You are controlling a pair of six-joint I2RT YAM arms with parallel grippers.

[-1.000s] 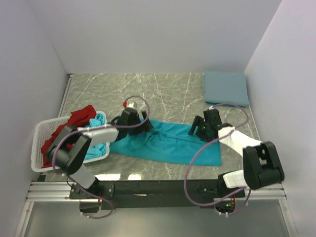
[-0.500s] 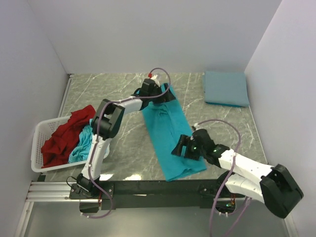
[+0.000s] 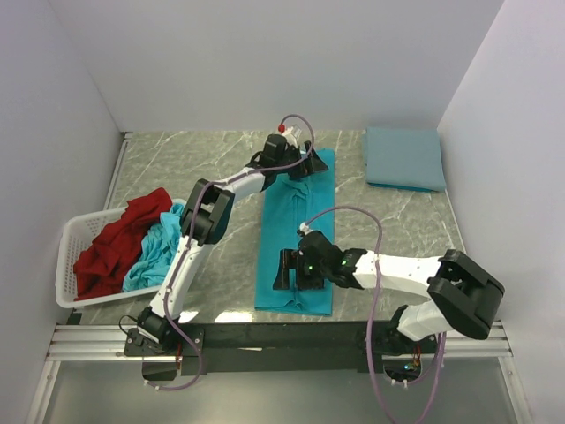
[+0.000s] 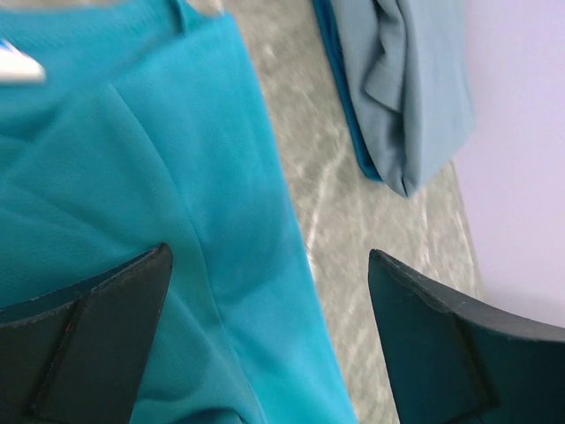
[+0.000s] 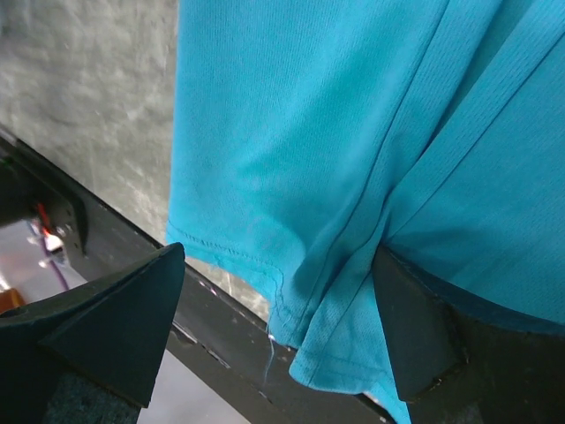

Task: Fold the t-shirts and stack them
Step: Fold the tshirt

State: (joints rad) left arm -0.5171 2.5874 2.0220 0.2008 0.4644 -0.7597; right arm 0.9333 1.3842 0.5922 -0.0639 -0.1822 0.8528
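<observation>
Two claws stood over one laid-out teal shirt (image 3: 296, 234), one at each end of its long strip. The left claw (image 4: 269, 340) hung over the far end with its jaws spread wide and nothing pinched. What looked like the collar end lay flat directly beneath it, running between its fingers (image 4: 88, 344). The right claw (image 5: 278, 344) sat over the near end, jaws likewise wide apart and gripping nothing. The stitched hem lay just below it. A lengthwise ridge of doubled cloth ran up against one finger, and whether that finger touched the fabric could not be told.

A folded grey-blue shirt (image 3: 404, 157) lay beyond the left claw and off to its right, well apart from the right claw. A red shirt (image 3: 115, 238) and a crumpled teal shirt (image 3: 154, 252) were heaped in the basket (image 3: 71, 283), far to the left of both claws.

The cloth looked thin, light and limp. It would likely sag from any single hold, crease easily and slide on the smooth stone table (image 3: 194, 168). Pushing it would only bunch it. The best hold seemed to be the corners under each claw, pinching through every layer at the hem, where the stitching is thicker. At the near end the hem lay close to the table's edge, so a low pinch there risked catching the rail.
</observation>
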